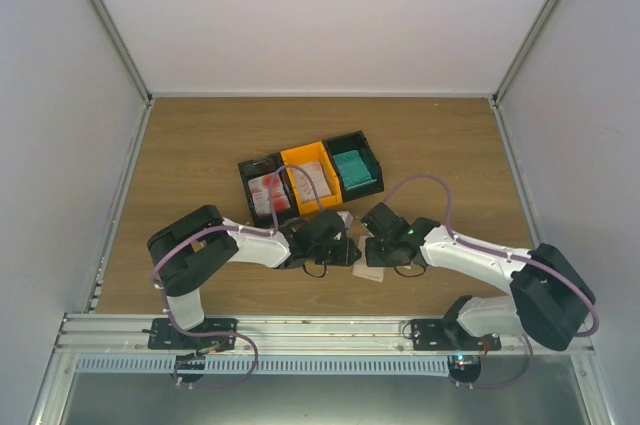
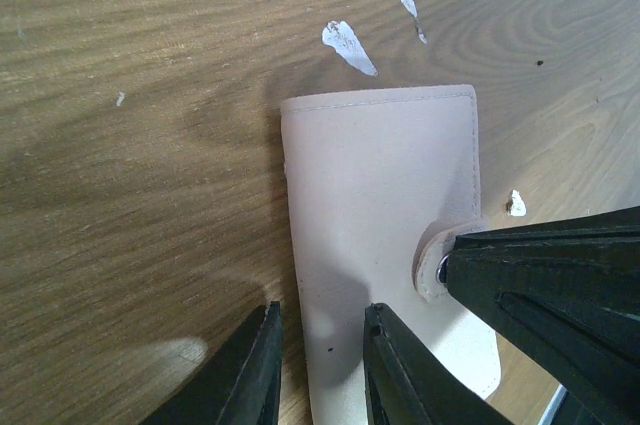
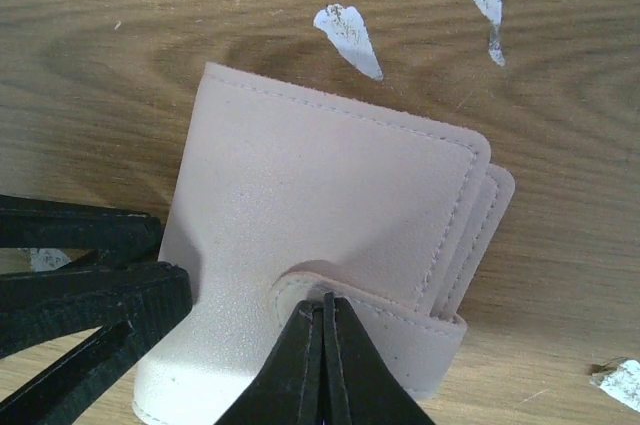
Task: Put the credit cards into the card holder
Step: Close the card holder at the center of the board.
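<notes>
Starting on the left, we find the left gripper [image 2: 320, 330] low over the card holder [image 2: 385, 185]. Its fingers are set to a narrow gap that straddles the holder's left edge, one over bare table [image 2: 130, 165], the other over the beige cover. Nothing is clamped between them. Our read is that this arm is there to pin the holder down so it can't slide.

The holder lies flat and folded shut on the wood, on the near side of the trays and between the two arms, with a few white scraps [image 2: 348, 47] just beyond it.

Moving right, the snap tab [image 3: 410, 335] wraps round the holder's edge. The right gripper [image 3: 325, 315] has its fingers pressed together right at the tab's end, which looks to us like a pinch to peel the snap open. That makes sense, since no card goes in until the flap lifts.

Up in the trays [image 1: 303, 152], left to right, the red-blotched cards [image 1: 268, 192], pinkish-grey cards [image 1: 314, 179] and teal cards [image 1: 355, 169] sit each in their own compartment, well apart from both grippers. We judge this the opening step, though we can't see inside the shut holder.
</notes>
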You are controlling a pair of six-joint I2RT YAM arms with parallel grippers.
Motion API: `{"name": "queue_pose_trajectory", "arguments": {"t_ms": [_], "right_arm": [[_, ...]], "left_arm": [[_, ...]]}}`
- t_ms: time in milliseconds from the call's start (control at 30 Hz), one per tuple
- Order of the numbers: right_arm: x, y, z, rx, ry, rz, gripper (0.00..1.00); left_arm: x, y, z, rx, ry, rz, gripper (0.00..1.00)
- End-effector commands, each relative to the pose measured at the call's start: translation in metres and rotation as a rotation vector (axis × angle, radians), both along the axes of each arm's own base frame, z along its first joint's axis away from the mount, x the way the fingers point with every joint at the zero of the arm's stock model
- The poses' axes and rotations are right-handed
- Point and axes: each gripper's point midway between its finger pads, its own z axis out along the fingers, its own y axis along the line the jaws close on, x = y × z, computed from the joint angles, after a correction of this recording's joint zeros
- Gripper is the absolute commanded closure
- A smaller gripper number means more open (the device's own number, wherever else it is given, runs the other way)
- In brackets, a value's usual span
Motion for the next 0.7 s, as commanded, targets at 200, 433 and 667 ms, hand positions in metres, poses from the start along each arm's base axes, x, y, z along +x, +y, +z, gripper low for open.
{"name": "queue_pose_trajectory", "arguments": {"t_ms": [200,433,667], "right_arm": [[-0.029,-0.025,-0.027,-0.123,0.155,0.003,0.99],[0.043,-0.009,0.079,-0.032,-0.25,-0.075,0.76],[0.068,-0.031,0.151,-0.041,-0.493,-0.151,0.57]], "left_arm": [[-0.005,0.026,-0.018,0.091,0.003,0.018,0.73],[0.014,0.034,0.026,0.086,-0.137,0.056,0.53],[0.034,0.056,0.088,0.096,-0.316,0.106,0.26]]}}
